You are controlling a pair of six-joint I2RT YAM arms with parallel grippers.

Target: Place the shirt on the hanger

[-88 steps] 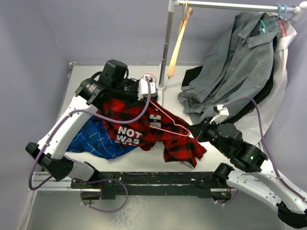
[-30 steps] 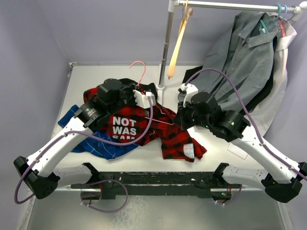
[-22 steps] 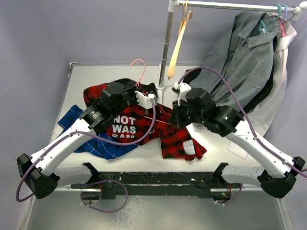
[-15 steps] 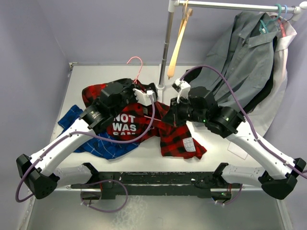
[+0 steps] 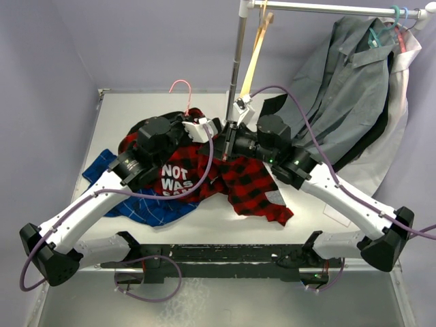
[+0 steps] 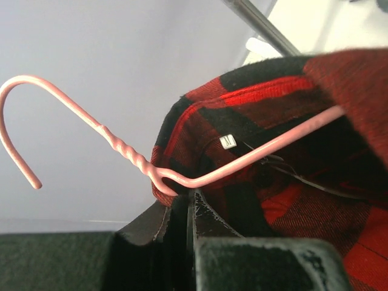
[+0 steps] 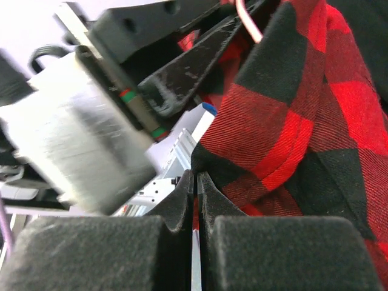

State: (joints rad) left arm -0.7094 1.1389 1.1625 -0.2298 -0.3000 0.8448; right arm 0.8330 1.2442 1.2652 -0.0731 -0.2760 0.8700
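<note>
Where the hanger (image 6: pixel 121 148) enters the collar of the shirt (image 6: pixel 291 109), the left gripper (image 6: pixel 191 203) clamps its wire neck. The right gripper (image 7: pixel 195 185) pinches the shirt's edge, jaws together.

Red-and-black checked flannel shirt (image 5: pixel 248 180) overlaps blue checked shirt (image 5: pixel 139 204); left gripper (image 5: pixel 212 131), right gripper (image 5: pixel 226 139) close together at far edge beside pale pink wire hanger (image 5: pixel 188 95).

Pink hanger (image 6: pixel 124 148) seemingly threaded into crumpled red-black shirt (image 5: pixel 248 180).

The right gripper (image 7: pixel 195 182) has swung from the shirt's (image 5: pixel 255 177) four o'clock edge to its twelve o'clock collar, and the hanger (image 6: pixel 124 150) is lifted higher.
</note>
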